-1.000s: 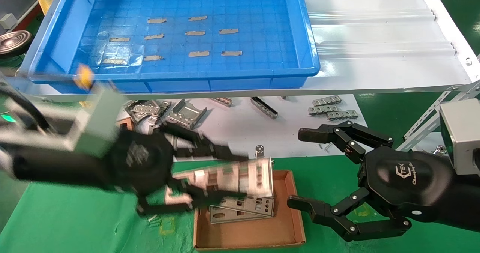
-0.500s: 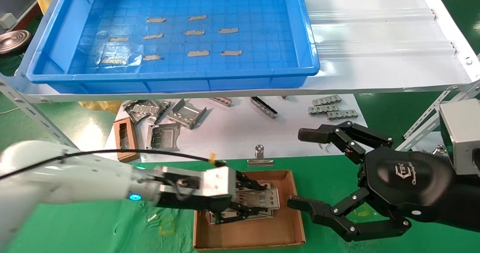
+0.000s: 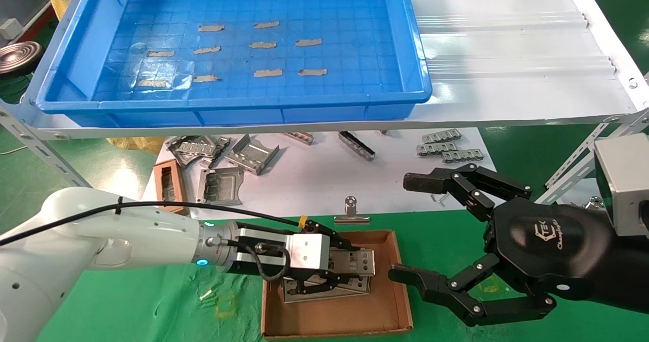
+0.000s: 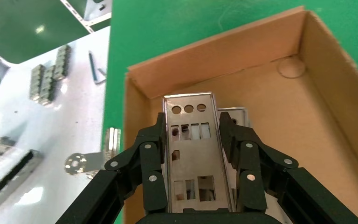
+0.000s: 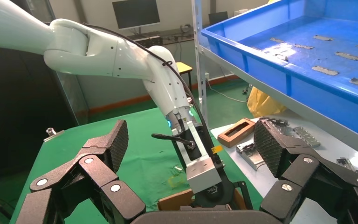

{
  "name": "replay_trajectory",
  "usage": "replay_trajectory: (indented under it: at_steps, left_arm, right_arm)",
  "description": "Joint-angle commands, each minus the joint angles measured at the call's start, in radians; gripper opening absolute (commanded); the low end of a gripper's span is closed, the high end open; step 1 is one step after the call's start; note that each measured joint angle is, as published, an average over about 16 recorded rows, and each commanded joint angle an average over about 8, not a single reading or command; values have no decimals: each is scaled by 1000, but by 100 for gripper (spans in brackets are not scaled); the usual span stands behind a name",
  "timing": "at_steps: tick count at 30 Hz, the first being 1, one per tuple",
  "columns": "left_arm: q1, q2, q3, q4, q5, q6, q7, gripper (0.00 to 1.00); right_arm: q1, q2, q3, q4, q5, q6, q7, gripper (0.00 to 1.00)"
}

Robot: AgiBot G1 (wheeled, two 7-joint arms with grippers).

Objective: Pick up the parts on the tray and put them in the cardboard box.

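Silver part (image 4: 189, 154) clamped in left pincer (image 3: 350, 268) over cardboard box (image 3: 390, 314); right pincer (image 3: 413, 228), casing lettering unreadable, splayed.

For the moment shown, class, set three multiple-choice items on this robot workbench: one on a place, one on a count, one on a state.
1. Where is the thin silver-grey punched metal plate held by the left gripper?
A. over the small brown cardboard box
B. in the large bright-blue plastic tray
C. on the white sheet

2. How many short grey tape strips lie on the tray floor?
A. four
B. ten
C. sixteen

3. In what state is the right gripper?
A. shut on a plate
B. shut on nothing
C. open, holding nothing

Answers:
1 A: the left wrist view shows the plate between the fingers with the box floor beneath.
2 B: the head view shows ten strips.
3 C: its fingers are spread wide beside the box, with nothing between.
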Motion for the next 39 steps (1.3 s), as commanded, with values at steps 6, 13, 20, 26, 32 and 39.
replay_trajectory:
  at_steps: [6, 13, 20, 26, 32, 39]
  left_arm:
    - [-22, 7, -12, 77, -26, 60, 12, 100]
    - [-22, -23, -76, 157, -140, 191, -54, 100]
    - [-8, -42, -112, 207, -199, 264, -93, 100]
    - [-6, -44, -109, 191, -194, 258, -92, 100]
    - [20, -82, -138, 124, -208, 256, -134, 100]
    - [69, -156, -195, -3, -237, 257, -217, 100]
  right_arm:
    - [0, 0, 0, 0, 0, 0, 0, 100]
    - [0, 0, 0, 0, 0, 0, 0, 100]
    - [0, 0, 0, 0, 0, 0, 0, 100]
    - [0, 0, 0, 0, 0, 0, 0, 100]
    - [0, 0, 0, 0, 0, 0, 0, 100]
    - [0, 0, 0, 0, 0, 0, 0, 100]
